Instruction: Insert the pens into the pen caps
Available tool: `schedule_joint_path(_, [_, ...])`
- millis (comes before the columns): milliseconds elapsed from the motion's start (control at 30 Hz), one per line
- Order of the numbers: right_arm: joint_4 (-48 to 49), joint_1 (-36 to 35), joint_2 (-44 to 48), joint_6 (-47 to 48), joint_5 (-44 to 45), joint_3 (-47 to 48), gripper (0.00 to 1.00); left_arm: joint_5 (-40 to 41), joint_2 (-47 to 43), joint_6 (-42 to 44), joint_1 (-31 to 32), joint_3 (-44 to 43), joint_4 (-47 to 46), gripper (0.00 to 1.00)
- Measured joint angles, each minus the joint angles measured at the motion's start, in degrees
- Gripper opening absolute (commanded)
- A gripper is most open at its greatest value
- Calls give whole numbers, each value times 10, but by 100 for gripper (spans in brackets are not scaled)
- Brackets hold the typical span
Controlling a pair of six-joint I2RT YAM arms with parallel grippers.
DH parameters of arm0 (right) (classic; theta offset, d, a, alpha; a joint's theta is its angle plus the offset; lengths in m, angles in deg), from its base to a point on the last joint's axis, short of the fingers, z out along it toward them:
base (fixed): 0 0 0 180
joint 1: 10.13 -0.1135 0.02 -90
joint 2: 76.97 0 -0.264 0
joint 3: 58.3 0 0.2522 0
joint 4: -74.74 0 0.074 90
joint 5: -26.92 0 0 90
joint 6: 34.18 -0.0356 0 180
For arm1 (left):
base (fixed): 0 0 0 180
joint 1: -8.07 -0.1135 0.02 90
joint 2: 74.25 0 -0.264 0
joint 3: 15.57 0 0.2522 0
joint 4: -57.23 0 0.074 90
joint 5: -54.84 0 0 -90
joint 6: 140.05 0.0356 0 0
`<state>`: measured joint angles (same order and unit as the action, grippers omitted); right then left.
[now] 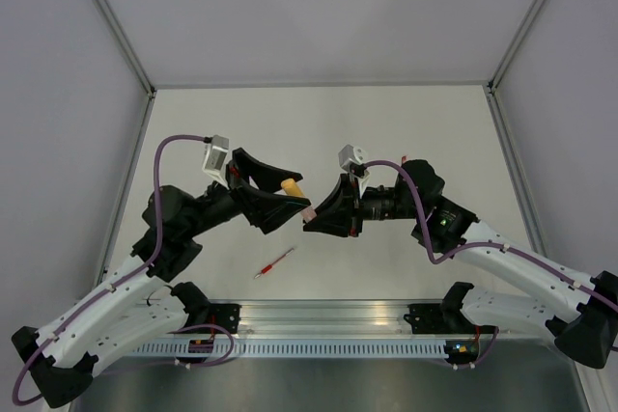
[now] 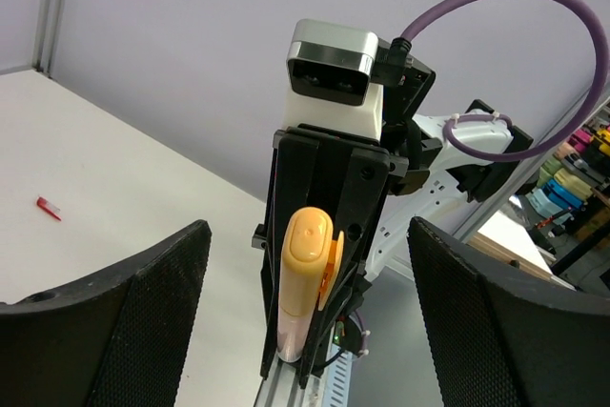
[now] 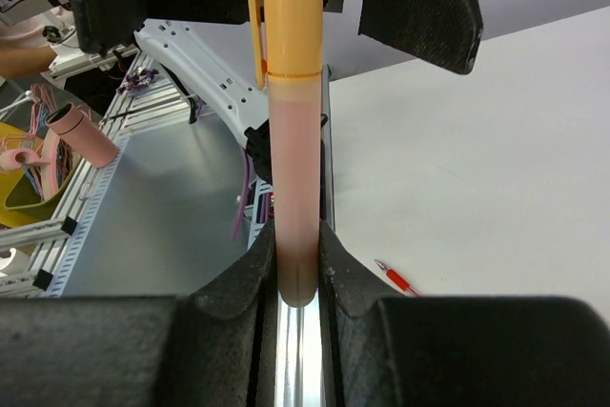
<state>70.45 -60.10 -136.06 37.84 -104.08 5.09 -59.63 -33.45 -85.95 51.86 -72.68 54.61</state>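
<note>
Grey walls [image 1: 319, 7] hem the white table [image 1: 406, 142] on three sides, with open surface on its far half. From above, the left gripper [image 1: 301, 194] stands spread either side of the orange cap [image 1: 290, 186], not touching it. The right wrist view shows the right gripper [image 3: 297, 278] pinching the pale pink pen [image 3: 294, 188] that wears this cap. A red pen [image 1: 274, 262] lies loose just beyond the near rail [image 1: 328, 315].
</note>
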Motion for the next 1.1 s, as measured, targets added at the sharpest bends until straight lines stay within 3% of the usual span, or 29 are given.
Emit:
schedule_joint_path(300, [4, -1, 1, -8, -17, -4, 0, 4, 3, 0, 0, -16, 0, 76])
schedule_joint_path(433, [4, -1, 1, -9, -18, -5, 0, 4, 3, 2, 0, -16, 0, 62])
schedule_joint_path(467, [4, -1, 1, -9, -18, -5, 0, 4, 3, 3, 0, -16, 0, 49])
schedule_joint_path(533, [4, -1, 1, -11, -19, -5, 0, 4, 3, 6, 0, -16, 0, 37])
schedule_joint_path(600, [4, -1, 1, -14, -22, -5, 0, 3, 3, 7, 0, -16, -3, 3])
schedule_joint_path(867, [-5, -3, 3, -21, -24, -3, 0, -13, -1, -17, 0, 36, -95, 2])
schedule_joint_path(1100, [-82, -6, -4, -19, -17, 43, 0, 0, 0, -61, -5, 95, -216, 2])
